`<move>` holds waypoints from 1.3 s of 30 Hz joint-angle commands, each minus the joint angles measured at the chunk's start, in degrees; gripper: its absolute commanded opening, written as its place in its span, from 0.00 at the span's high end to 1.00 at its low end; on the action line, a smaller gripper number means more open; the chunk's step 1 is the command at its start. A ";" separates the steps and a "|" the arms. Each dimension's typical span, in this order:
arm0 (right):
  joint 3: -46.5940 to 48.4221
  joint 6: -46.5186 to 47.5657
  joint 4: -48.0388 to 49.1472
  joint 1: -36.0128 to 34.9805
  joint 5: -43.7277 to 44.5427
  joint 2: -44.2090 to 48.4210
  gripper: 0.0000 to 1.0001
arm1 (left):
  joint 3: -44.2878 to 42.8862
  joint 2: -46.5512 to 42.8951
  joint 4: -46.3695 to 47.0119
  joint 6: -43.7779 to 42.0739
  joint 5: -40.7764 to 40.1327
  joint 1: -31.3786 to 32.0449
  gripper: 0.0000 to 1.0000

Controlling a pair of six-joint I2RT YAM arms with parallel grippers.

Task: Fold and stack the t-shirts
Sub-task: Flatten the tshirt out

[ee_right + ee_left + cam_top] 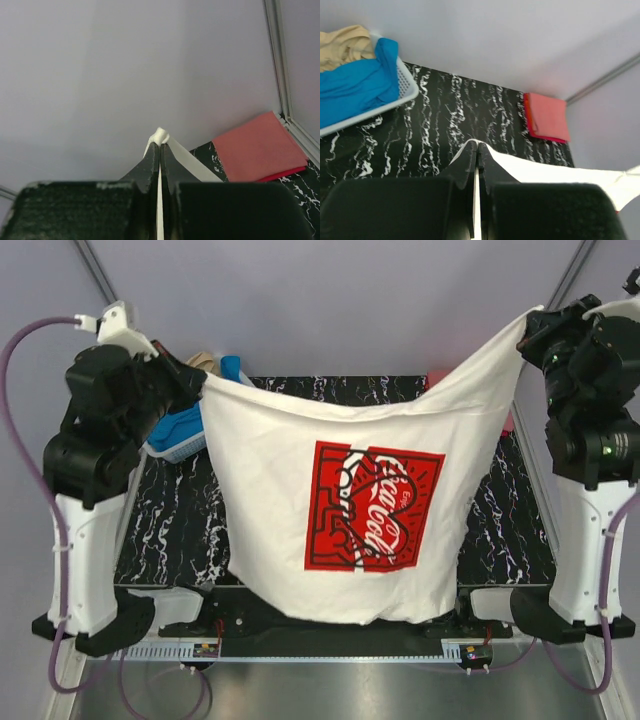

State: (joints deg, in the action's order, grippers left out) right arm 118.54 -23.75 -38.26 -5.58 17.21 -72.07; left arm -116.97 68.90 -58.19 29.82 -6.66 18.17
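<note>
white t-shirt (pixel 270 480): spread wide, hanging in the air across frame centre, corners pulled to upper left and upper right, top edge sagging, red print (pixel 372 508) facing the camera | red t-shirt (pixel 547 117): folded flat rectangle, right of centre | blue t-shirt (pixel 355 90): crumpled, upper left | tan t-shirt (pixel 342 47): crumpled, touching the blue one, far upper left
</note>
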 commanded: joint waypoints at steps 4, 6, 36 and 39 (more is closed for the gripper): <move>9.77 1.34 2.75 -0.04 -0.43 -6.92 1.00 | -9.32 10.45 5.55 -3.45 -3.63 -2.87 1.00; 13.46 1.16 2.05 -0.04 -0.77 -9.21 1.00 | -13.10 13.52 5.98 -3.54 -3.80 -4.37 1.00; 17.85 -3.94 -11.39 0.05 -7.98 14.17 1.00 | 1.84 -23.38 11.79 6.56 12.46 -6.75 1.00; 24.61 -3.33 -11.57 -0.04 -7.99 10.13 1.00 | -1.33 -21.71 11.44 6.21 10.97 -6.84 1.00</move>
State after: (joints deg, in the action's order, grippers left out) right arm 139.76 -26.83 -49.50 -5.58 10.90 -54.81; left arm -115.63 44.12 -49.34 35.73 4.16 11.60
